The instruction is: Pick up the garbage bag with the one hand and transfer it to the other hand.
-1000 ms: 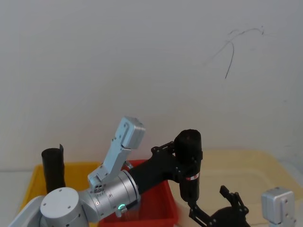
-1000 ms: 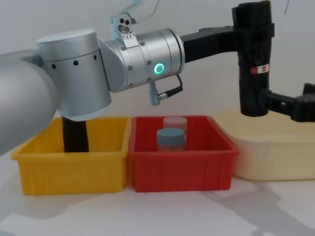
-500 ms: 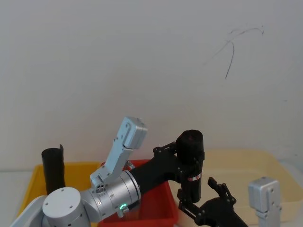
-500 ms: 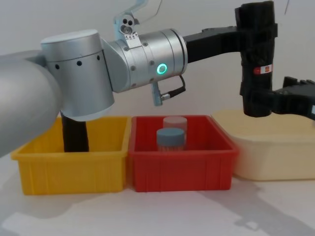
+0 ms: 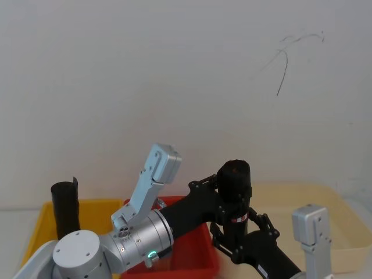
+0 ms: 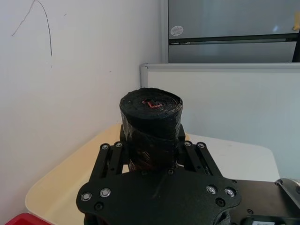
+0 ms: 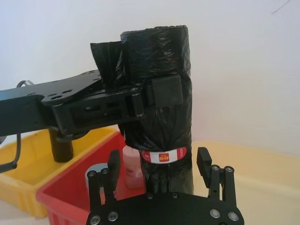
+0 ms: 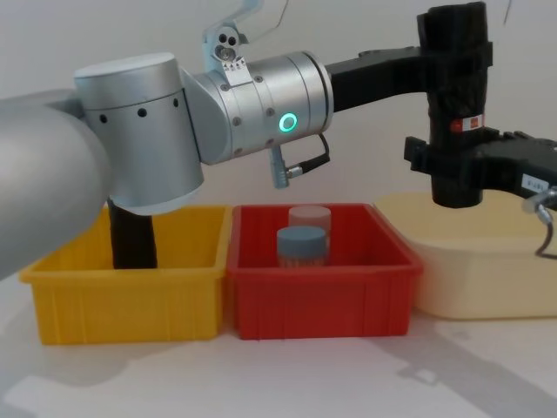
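As left tool [image 8: 452, 63] clamps garbage bag [image 8: 453, 97], right tool [image 7: 158, 165] straddles it before wall [image 5: 145, 75].

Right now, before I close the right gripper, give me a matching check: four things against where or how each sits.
1. garbage bag
2. plain black roll
3. grey-lidded jar
4. right gripper

A. in the red bin
B. open, flanking the bag's lower part
C. upright in the yellow bin
D. clamped aloft by the left gripper

Pairs: 1-D, 2-C, 3-A, 4-B.
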